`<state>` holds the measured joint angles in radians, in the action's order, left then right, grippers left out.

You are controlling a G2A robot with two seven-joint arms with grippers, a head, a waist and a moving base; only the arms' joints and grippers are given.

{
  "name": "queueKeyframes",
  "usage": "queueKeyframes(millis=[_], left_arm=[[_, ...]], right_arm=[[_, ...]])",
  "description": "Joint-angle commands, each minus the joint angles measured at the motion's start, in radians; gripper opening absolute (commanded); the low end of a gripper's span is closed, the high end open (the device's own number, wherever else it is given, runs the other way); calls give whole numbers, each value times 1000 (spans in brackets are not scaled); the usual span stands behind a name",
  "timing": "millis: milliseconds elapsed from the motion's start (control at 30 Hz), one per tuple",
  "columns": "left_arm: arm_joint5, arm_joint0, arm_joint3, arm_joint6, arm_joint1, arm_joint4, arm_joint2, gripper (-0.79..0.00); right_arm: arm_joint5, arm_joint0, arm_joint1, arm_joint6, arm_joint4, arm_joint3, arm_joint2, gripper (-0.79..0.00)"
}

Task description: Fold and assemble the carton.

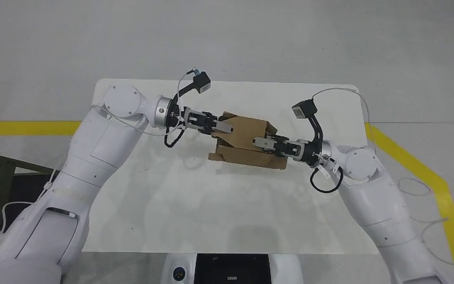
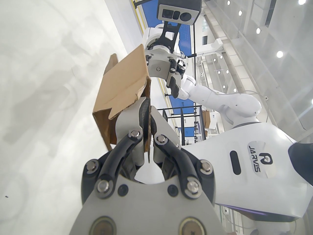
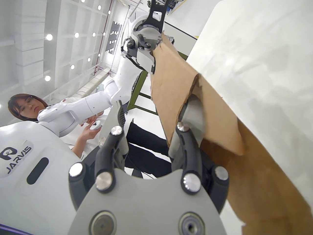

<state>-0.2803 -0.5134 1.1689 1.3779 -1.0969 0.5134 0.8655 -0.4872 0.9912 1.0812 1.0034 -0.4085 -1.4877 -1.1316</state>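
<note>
The carton [image 1: 245, 138] is near the middle of the table [image 1: 142, 213], a little closer to the far edge, and the two arms hold it between them. It looks raised from the surface, though I cannot tell this for sure.

The left pincer [image 1: 225, 128] is clenched on the edge of a cardboard wall at the end of the carton that faces the left edge. The right pincer [image 1: 261, 143] is at the opposite end with its fingers spread. One finger [image 3: 193, 113] is tucked under a flap and the other finger [image 3: 119, 116] stands free beside the wall.

The long axis of the carton runs from the left edge toward the right edge. It is slightly turned, so that the left end is nearer the far edge and the right end nearer the near edge. Each end points to one arm.

I judge that the step in hand is opening the flat sleeve into a box shape, an early one. The next move probably asks the right pincer to push or grip its flap while the left one lets go, so the walls can square up.
</note>
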Motion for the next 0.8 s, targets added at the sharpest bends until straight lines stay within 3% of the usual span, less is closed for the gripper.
queueKeyframes(millis=[0,467,567,633,700,767], left_arm=[[2,-2,0,5,-1,-2,0,-785],[4,-3,14,45,-9,-1,-6,-785],[1,-4,15,46,-10,-1,-4,-785],[1,-5,15,47,-10,-2,-2,-785],[1,-7,15,48,-11,-1,0,-730],[0,-8,15,49,-11,-2,1,-637]], right_arm=[[1,-3,1,4,-3,3,2,-422],[-3,-16,9,20,-5,16,27,-529],[-3,-16,9,20,-4,17,29,-600],[-4,-15,10,16,-1,19,28,-699],[-5,-14,10,14,1,20,29,-785],[-4,-14,11,13,3,23,29,-785]])
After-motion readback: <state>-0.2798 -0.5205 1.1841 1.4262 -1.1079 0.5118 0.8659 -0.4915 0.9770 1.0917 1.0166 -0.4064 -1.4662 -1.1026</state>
